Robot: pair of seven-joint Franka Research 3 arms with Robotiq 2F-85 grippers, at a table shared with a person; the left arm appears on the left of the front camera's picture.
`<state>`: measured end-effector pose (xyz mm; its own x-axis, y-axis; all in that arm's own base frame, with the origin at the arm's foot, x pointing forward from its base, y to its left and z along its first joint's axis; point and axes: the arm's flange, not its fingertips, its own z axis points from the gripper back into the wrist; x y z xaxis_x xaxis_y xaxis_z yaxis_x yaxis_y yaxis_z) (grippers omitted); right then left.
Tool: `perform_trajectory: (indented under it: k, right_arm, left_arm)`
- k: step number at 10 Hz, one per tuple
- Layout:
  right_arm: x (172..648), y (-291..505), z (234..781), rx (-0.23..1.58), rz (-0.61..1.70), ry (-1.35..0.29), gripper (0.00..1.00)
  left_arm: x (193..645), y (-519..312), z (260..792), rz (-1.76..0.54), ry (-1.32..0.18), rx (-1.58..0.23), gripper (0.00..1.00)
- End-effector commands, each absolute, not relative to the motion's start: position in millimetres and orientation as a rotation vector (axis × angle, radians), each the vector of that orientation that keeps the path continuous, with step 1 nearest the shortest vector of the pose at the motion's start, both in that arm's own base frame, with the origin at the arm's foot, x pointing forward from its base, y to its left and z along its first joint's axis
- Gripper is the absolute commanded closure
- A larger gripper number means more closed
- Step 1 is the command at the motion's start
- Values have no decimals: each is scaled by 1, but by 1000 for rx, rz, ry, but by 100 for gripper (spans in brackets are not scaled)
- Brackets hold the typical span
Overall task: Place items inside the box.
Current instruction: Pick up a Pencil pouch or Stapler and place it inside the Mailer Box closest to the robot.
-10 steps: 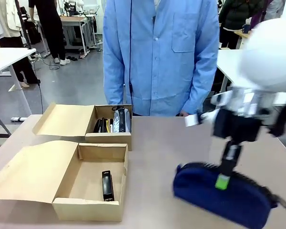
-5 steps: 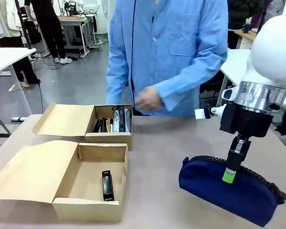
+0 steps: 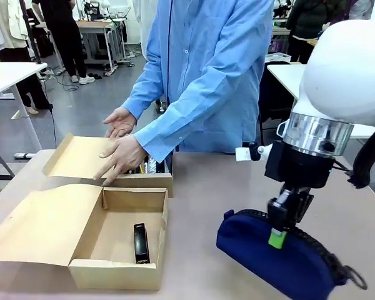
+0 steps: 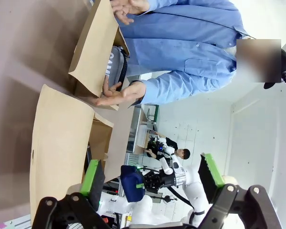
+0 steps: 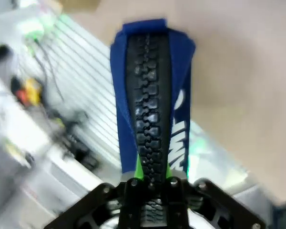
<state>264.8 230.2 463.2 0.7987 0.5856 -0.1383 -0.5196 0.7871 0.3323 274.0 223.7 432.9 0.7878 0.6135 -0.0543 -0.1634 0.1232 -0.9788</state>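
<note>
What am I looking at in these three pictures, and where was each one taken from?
The white machine is a robot arm, one of two at a table, each ending in a two-finger gripper. The front picture looks across the table from between the arms at a person in blue. There the right gripper is shut on the zip edge of a navy pouch. On the table stand a larger open cardboard box with a black stapler inside, and a smaller box behind it, where the person's hand rests. The other two pictures come from wrist cameras: one shows the left gripper open and empty, the other looks along the right gripper onto the pouch.
</note>
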Motion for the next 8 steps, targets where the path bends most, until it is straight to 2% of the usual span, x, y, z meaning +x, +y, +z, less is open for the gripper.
perform_trajectory:
  k: [1, 2, 3, 6, 8]
  right_arm:
    - [250, 252, 477, 272, 255, 221, 89]
    - [246, 231, 477, 247, 257, 261, 89]
    - [237, 202, 479, 367, 455, 301, 89]
    - [185, 127, 484, 351, 198, 212, 89]
    - [176, 126, 476, 315, 66, 204, 89]
  left_arm:
    - [271, 224, 433, 570, -418, -1339, 0]
    - [271, 224, 433, 570, -418, -1339, 0]
    - [271, 224, 433, 570, -418, -1339, 0]
    - [271, 224, 433, 570, -418, -1339, 0]
    - [271, 224, 433, 570, -418, -1339, 0]
